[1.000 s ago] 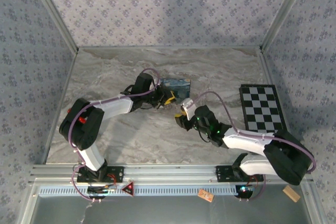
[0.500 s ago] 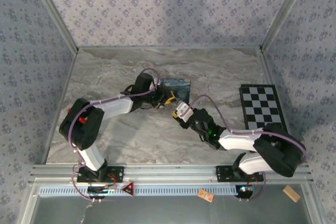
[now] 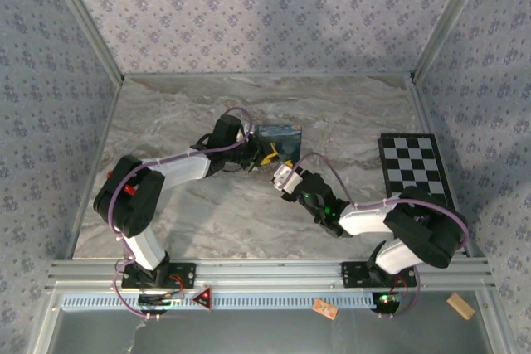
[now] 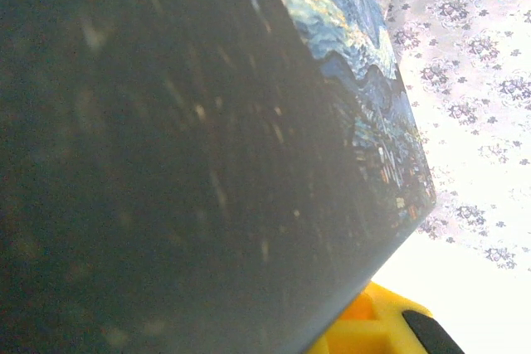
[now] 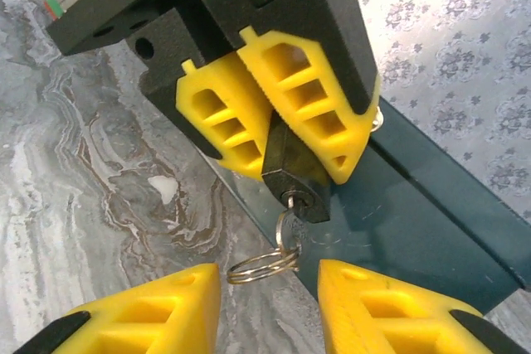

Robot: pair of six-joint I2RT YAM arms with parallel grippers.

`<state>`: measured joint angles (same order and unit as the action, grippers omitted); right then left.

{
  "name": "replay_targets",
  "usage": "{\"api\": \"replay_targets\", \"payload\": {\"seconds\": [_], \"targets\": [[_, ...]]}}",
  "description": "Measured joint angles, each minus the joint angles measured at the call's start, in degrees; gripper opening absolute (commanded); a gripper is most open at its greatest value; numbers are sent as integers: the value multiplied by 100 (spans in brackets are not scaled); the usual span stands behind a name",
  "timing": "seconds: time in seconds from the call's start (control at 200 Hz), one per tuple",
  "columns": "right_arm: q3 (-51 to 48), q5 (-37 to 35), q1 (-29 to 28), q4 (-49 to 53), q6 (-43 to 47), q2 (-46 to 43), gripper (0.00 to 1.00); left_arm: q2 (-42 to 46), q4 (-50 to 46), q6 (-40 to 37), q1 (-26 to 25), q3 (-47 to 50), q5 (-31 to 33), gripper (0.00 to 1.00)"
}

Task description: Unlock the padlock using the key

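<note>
First, the top external view. The left arm extends to the middle of the marble surface [image 3: 182, 113], and the left pincer [image 3: 265, 155] sits against the near edge of the blue box [image 3: 278, 133]. The right pincer [image 3: 279, 171] points at it from just beside. A checkerboard [image 3: 415, 170] lies well apart at the right. The padlock is too small to make out here.

Next, the right wrist view, which supplies the detail. The left pincer [image 5: 290, 163] is clamped on the dark head of the key [image 5: 297, 188] with 2 yellow fingers [image 5: 307, 113]. A key ring [image 5: 264, 264] is threaded through the head. The right pincer [image 5: 270, 308] is partly open, 1 finger on either side below the ring, touching nothing. The blue box [image 5: 415, 230] stands behind the key.

Last, the left wrist view. The dark side of the blue box [image 4: 166, 163] blocks most of the frame. Its swirl-painted face shows at top right, and 1 yellow finger [image 4: 365, 333] at the bottom edge.
</note>
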<state>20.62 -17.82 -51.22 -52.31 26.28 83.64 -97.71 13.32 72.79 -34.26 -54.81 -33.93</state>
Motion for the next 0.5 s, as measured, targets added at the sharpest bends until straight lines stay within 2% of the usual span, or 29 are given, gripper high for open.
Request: {"api": "replay_targets", "payload": {"seconds": [0.15, 0.39, 0.5], "targets": [[24, -111, -70, -133, 94, 28, 40, -2, 17, 0, -4, 0, -17, 1], [39, -258, -107, -236, 192, 131, 30, -11, 20, 0, -37, 0, -35, 1], [63, -310, -105, -240, 208, 168, 29, -22, 28, 0, -63, 0, -35, 1]]}}
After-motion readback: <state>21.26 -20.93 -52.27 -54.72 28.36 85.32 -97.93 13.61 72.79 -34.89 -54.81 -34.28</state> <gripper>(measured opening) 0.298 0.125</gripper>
